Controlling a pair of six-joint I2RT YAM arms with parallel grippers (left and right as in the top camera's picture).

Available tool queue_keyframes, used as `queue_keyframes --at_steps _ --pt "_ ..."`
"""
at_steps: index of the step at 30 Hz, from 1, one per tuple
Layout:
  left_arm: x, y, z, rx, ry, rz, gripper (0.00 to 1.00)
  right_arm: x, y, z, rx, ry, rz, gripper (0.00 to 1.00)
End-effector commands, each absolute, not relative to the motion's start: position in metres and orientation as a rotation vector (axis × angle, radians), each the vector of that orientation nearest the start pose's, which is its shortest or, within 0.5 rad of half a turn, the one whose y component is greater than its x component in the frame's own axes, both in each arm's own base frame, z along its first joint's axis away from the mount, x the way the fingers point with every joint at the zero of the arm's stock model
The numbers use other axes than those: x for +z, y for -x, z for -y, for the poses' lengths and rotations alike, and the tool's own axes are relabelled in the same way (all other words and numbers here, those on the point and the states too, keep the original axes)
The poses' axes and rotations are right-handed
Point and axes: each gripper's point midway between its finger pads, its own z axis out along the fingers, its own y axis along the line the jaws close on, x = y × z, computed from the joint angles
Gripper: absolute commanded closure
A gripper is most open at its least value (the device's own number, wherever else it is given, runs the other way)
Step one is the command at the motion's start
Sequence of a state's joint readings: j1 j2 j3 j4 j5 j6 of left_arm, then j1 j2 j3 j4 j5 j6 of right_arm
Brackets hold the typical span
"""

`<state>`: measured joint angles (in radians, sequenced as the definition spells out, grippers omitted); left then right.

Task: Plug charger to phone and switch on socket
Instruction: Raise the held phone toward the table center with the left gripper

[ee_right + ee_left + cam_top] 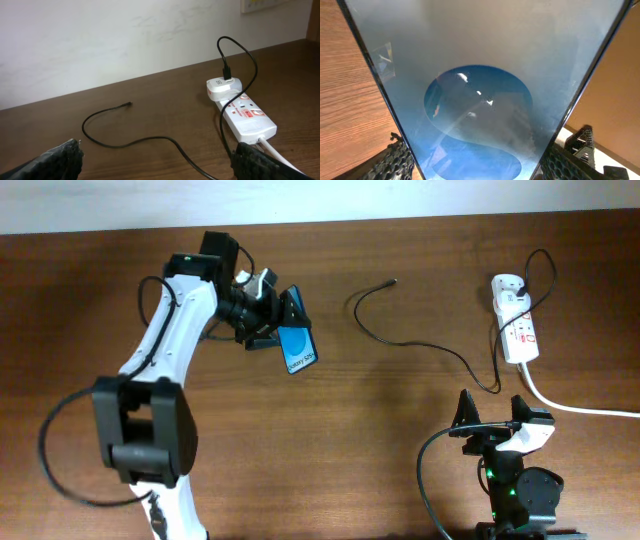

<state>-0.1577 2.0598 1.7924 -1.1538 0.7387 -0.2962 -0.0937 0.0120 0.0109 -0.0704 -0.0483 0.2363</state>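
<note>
My left gripper (277,320) is shut on the phone (297,345), a blue shape on its pale screen, holding it tilted above the table at the upper left. In the left wrist view the phone's screen (480,100) fills the frame between the two fingers. The charger (420,345) is a thin black cable running from the socket (518,330) across the table; its connector tip (393,281) lies free. The cable (150,140), its tip (127,104) and the socket (245,117) also show in the right wrist view. My right gripper (492,412) is open and empty, near the front edge.
A thick white cord (580,408) leaves the socket toward the right edge. A white adapter (222,87) is plugged into the socket's far end. A pale wall runs along the table's back edge (125,30).
</note>
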Motion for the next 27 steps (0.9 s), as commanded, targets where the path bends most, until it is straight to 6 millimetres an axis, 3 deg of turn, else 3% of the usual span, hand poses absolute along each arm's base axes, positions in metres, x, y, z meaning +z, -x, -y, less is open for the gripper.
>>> queue_keyframes --at_steps 1,3,6,9,15,21,24,27 --pt "0.218 -0.39 0.18 -1.138 0.009 -2.777 0.5 0.156 -0.246 0.015 0.149 -0.24 -1.631 0.01" --pt "0.251 -0.365 0.17 -1.073 -0.012 -2.749 0.5 0.156 -0.246 0.015 0.149 -0.24 -1.631 0.01" --pt "0.28 -0.325 0.145 -0.889 0.017 -2.758 0.49 0.156 -0.246 0.015 0.149 -0.24 -1.631 0.02" --pt "0.286 -0.313 0.129 -0.74 0.031 -2.756 0.49 0.156 -0.246 0.015 0.15 -0.24 -1.631 0.01" --pt "0.274 -0.325 0.157 -0.766 -0.069 -2.716 0.48 0.156 -0.246 0.015 0.149 -0.24 -1.631 0.01" --pt "0.246 -0.352 0.166 -0.79 0.0 -2.754 0.49 0.156 -0.246 0.015 0.15 -0.24 -1.631 0.01" --pt "0.244 -0.364 0.183 -0.903 -0.042 -2.719 0.48 0.156 -0.246 0.015 0.15 -0.24 -1.631 0.01" --pt "0.241 -0.364 0.198 -1.035 -0.07 -2.723 0.49 0.156 -0.246 0.015 0.15 -0.24 -1.631 0.02"
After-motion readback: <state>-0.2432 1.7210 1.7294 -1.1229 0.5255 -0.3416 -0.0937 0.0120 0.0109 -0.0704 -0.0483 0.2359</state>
